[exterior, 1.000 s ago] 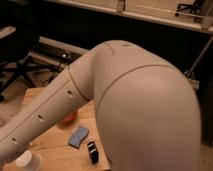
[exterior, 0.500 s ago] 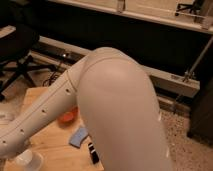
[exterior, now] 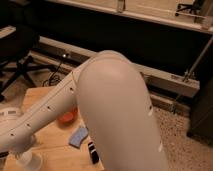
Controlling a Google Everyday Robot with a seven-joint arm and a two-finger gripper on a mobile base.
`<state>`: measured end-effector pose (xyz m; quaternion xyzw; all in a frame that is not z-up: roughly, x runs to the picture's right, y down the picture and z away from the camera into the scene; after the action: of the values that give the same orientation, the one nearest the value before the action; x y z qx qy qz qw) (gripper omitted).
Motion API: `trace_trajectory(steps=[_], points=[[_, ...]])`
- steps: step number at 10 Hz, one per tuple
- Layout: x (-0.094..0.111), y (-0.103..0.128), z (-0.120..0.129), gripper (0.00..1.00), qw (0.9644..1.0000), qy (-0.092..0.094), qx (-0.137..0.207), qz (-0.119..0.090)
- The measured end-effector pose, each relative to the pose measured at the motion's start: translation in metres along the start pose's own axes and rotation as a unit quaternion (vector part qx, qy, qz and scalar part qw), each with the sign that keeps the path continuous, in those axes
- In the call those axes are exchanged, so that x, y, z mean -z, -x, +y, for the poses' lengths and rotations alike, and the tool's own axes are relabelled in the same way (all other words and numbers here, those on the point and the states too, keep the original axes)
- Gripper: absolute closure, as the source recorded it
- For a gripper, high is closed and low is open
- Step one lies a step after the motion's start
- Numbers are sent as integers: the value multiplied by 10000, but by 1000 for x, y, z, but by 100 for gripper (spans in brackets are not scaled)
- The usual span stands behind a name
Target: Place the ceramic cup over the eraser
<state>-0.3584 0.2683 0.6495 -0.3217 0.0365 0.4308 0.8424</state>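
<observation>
My gripper is out of sight past the lower left edge, where my forearm [exterior: 45, 112] runs, so I cannot tell whether it is open or closed. The white shape under the forearm looks like the ceramic cup [exterior: 26, 160]. I judge it rigid, glazed, slick and breakable, best taken across the wall. The eraser [exterior: 93, 152] lies just beside a blue sponge [exterior: 79, 136], near a red bowl [exterior: 67, 118]. The wooden worktop [exterior: 55, 155] stands on a speckled floor [exterior: 180, 145].

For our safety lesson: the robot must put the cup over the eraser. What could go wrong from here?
The arm blocks much of the table, and the gripper is out of view at lower left. The eraser lies close beside the sponge, so anything lowered over it might catch the sponge.
</observation>
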Motion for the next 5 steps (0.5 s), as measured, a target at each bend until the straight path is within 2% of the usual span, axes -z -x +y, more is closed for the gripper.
trace_trajectory(steps=[5], points=[[14,-10,16,35,9996,-50,261,-126]])
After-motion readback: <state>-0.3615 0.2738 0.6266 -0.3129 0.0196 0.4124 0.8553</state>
